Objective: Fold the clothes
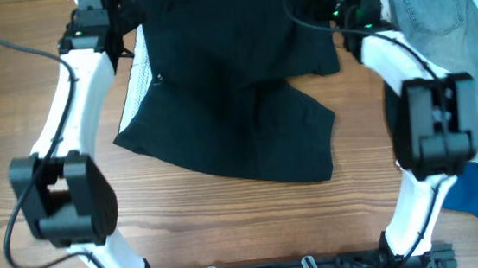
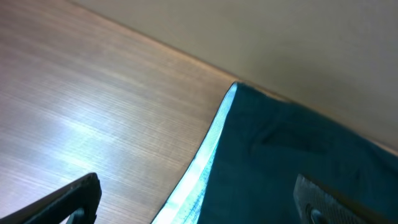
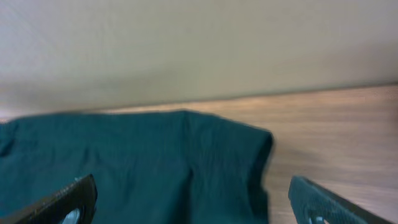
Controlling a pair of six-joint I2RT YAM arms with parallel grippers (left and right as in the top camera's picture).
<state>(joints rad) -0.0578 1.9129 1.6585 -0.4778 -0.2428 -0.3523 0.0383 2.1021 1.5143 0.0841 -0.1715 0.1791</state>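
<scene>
— Left gripper (image 2: 198, 199): fingers spread, nothing between them, hovering over the far left edge of the dark teal-black fabric garment (image 1: 235, 91). Right gripper (image 3: 191, 186): likewise spread and empty, facing the garment's far right corner.

— And where does the garment lie?

— It lies rumpled on the wooden table (image 1: 55, 211), between your two arms, with its near part bunched unevenly. A pale mesh lining strip (image 2: 202, 162) shows along its left edge. A light blue denim piece (image 1: 437, 12) sits in a pile to the right. Your right arm hides whether it touches the garment.

— What does the grasp require?

— In my judgement, you are about to take the two side edges. Lower each gripper so that one finger slides under the hem and the other lands on top. At the left, catch every layer, lining included, or it is likely to sag out. Close both sides at matching points so the cloth lifts square. Keep your right arm off the denim, or you may drag it along.
</scene>
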